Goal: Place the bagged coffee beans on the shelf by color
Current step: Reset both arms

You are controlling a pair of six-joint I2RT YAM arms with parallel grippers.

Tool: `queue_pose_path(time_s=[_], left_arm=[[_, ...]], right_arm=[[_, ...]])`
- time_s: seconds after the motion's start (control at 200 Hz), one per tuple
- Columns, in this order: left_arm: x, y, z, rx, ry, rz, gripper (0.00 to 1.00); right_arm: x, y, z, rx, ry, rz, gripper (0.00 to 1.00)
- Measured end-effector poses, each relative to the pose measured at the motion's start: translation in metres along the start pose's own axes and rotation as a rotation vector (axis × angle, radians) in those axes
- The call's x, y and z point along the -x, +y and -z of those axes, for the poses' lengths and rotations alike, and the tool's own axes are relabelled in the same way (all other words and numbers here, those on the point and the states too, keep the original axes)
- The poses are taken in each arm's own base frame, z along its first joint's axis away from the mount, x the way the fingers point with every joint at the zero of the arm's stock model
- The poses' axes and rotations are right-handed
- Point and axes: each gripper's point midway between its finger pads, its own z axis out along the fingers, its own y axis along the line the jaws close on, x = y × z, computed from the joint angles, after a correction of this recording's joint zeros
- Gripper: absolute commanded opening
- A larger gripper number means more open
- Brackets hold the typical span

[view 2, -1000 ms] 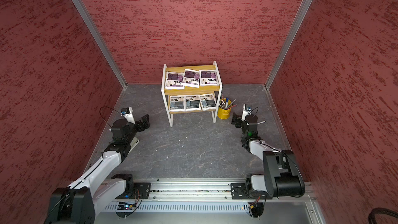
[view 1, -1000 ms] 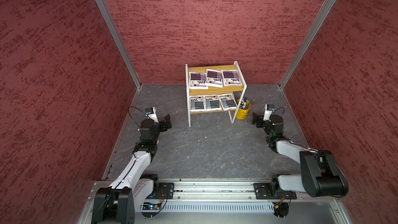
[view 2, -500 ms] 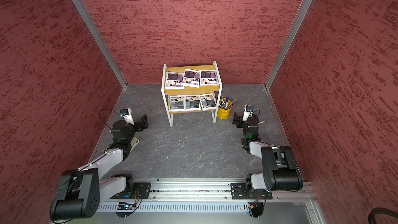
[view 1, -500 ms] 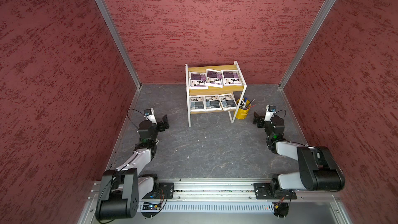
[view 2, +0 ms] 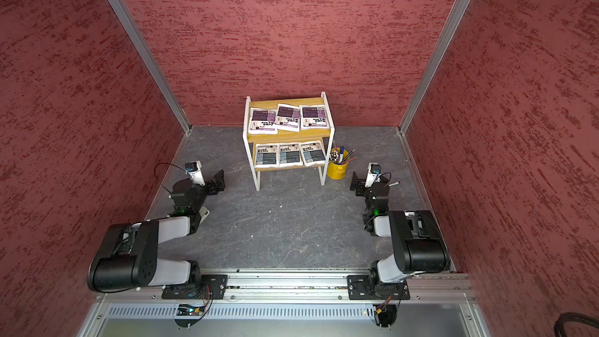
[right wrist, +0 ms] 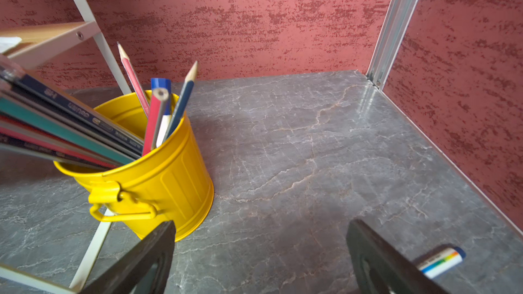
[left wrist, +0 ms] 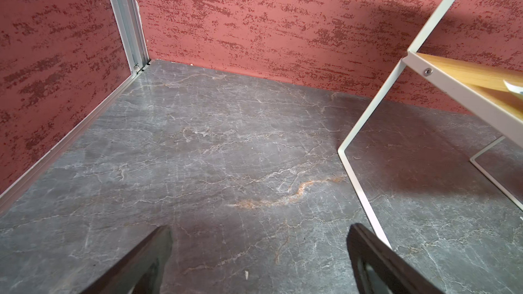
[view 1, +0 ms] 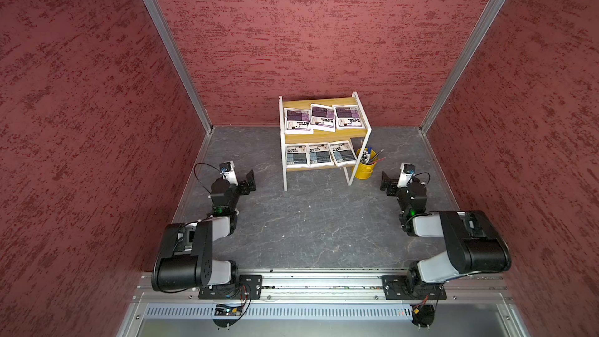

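Three purple-labelled bags (view 1: pixel 322 118) lay on the top board of the shelf (view 1: pixel 324 138), three grey-blue bags (view 1: pixel 319 156) on its lower board. The left fingers (left wrist: pixel 147 261) and right fingers (right wrist: pixel 376 261) stood spread apart, empty, over the surface (view 1: pixel 308 222).

Open floor (view 1: pixel 308 222) centrally, pen cup (view 1: pixel 364 170) beside shelf (view 1: pixel 324 137)

The left arm (view 1: pixel 217 225) at seven o'clock and right arm (view 1: pixel 426 225) at five share white links, bulky black joint housings, a green light (view 1: pixel 220 210) by each wrist, white camera mounts (view 1: pixel 228 171), looping black cables (view 1: pixel 198 170), red wires (view 1: pixel 421 306) under black base plates (view 1: pixel 230 286)
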Motion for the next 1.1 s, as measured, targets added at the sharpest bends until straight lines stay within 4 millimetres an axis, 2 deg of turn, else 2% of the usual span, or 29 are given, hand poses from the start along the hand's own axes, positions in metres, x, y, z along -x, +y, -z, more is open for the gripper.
queue_pose_path(time_s=[0.115, 0.421, 0.591, 0.761, 0.922, 1.102], left_arm=[[0.000, 0.000, -0.002, -0.005, -0.006, -0.002, 1.00], [-0.011, -0.001, -0.010, -0.021, 0.002, -0.009, 1.00], [-0.015, -0.001, -0.013, -0.029, 0.008, -0.016, 1.00], [-0.012, -0.006, -0.014, -0.057, 0.002, -0.027, 1.00], [-0.005, -0.018, -0.017, -0.119, -0.004, -0.064, 1.00], [-0.006, -0.021, -0.018, -0.137, 0.000, -0.074, 1.00]], right_arm=[[-0.004, 0.000, 0.000, 0.000, 0.001, 0.000, 0.98], [0.001, 0.000, -0.001, 0.001, -0.018, 0.000, 0.98], [0.008, 0.001, -0.008, 0.002, -0.016, 0.000, 0.98], [0.009, 0.001, -0.012, 0.004, -0.005, 0.001, 0.98], [0.006, 0.011, -0.015, 0.059, 0.027, 0.015, 0.98], [0.003, 0.016, -0.015, 0.091, 0.040, 0.022, 0.98]])
